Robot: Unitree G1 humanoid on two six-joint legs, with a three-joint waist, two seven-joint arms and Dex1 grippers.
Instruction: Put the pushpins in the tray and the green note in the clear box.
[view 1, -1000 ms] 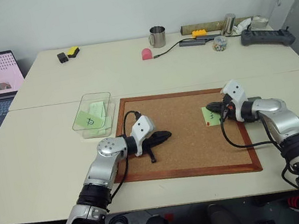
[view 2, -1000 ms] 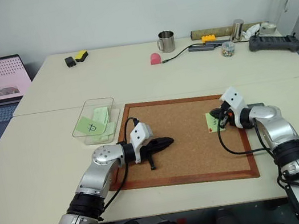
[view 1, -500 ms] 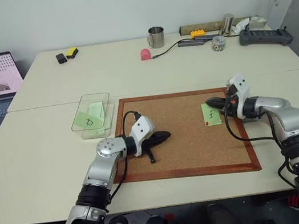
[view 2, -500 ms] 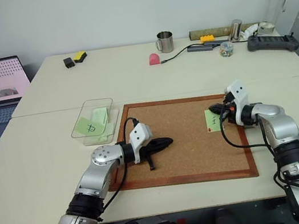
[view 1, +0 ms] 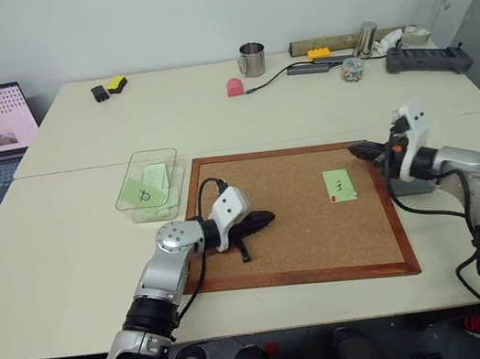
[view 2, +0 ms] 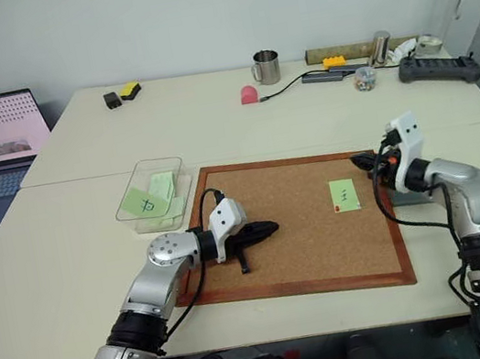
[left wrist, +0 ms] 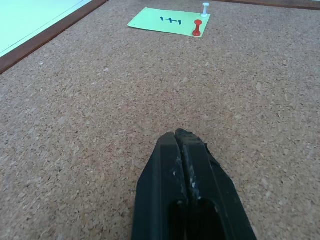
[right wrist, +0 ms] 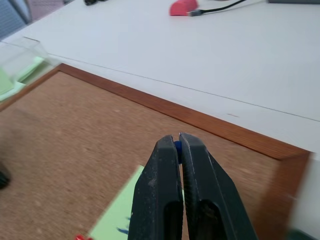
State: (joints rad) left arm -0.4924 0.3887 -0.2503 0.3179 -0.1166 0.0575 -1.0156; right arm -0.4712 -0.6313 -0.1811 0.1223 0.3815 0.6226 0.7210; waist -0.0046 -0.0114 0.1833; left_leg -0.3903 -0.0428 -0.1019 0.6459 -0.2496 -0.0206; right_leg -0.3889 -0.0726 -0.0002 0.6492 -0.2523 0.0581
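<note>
— So, what do we see of the green note [view 1: 339,185]?
— Pale green, with a dark "1"-like mark, flat on the cork board [view 1: 310,260], a red pushpin [view 1: 333,199] at its corner.
— Our grippers?
— Right gripper [right wrist: 176,142] is clenched on a blue pushpin [right wrist: 176,146]; left gripper [left wrist: 180,137] is closed, empty.

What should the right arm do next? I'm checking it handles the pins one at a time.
Probably carry on to the tray and let go there. The right pincer is shut on a blue pushpin, raised near the cork board's right edge, while the red pushpin still pins the green note.
</note>
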